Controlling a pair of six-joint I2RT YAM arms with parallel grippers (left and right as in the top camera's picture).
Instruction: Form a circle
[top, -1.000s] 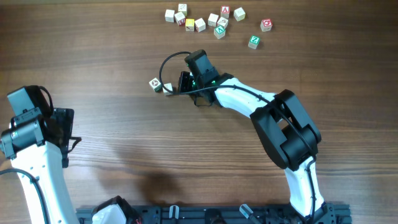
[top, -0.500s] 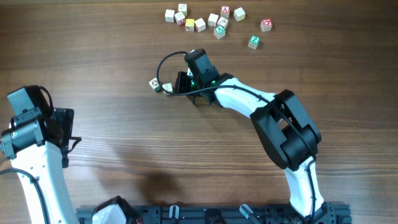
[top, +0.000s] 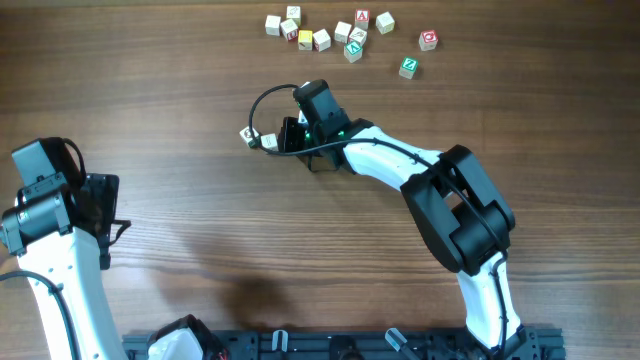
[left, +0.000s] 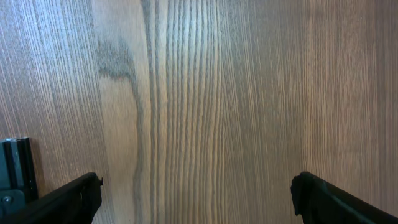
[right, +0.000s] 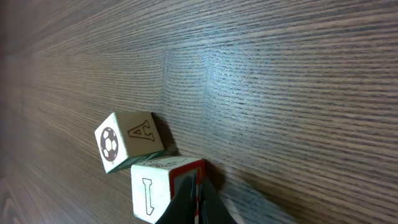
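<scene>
The circle (top: 258, 138) is a tight pair of tiny pale wooden cubes left of centre on the table. In the right wrist view, the green-edged cube (right: 127, 140) shows a football and an "A". The red-edged cube (right: 163, 186) shows an "I" and touches it. My right gripper (right: 196, 190) is shut, its tips pressed against the red-edged cube's side without holding it; the right gripper (top: 284, 140) sits just right of the pair. My left gripper (left: 198, 200) is open over bare wood, far off at the table's left (top: 104, 222).
Several loose letter cubes (top: 318, 32) lie along the far edge, with a green-faced one (top: 408, 67) and a red-faced one (top: 428, 40) further right. The right arm's black cable (top: 262, 100) loops above the pair.
My right gripper has crept slightly left, nudging the two cubes a little left with it. The left arm has not moved.
</scene>
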